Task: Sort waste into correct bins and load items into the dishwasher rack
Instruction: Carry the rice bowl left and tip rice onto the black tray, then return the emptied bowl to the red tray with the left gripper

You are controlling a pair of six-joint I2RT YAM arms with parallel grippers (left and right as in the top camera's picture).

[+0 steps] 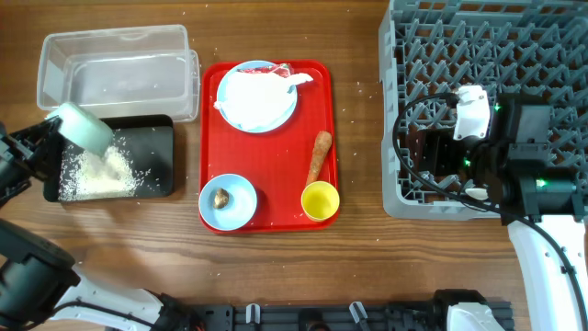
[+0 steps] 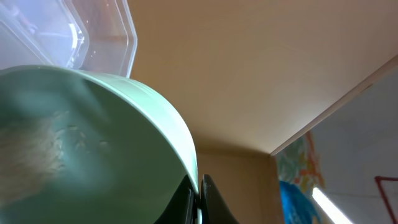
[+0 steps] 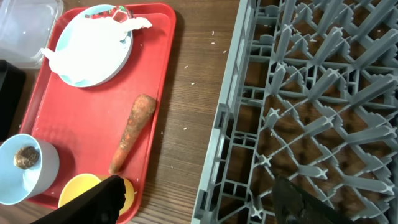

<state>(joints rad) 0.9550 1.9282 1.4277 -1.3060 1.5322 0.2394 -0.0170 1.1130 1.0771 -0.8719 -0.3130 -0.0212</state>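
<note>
No readable text, label, brand, number or sign anywhere. Small red wrapper point(image 3: 117, 10) on the far rim of the round pale blue plate point(image 3: 93, 46): any print is too small to make out. Left wrist view, far right: colourful blue-and-orange sheet point(image 2: 297, 186) on a pale wall, too blurred to read.
</note>
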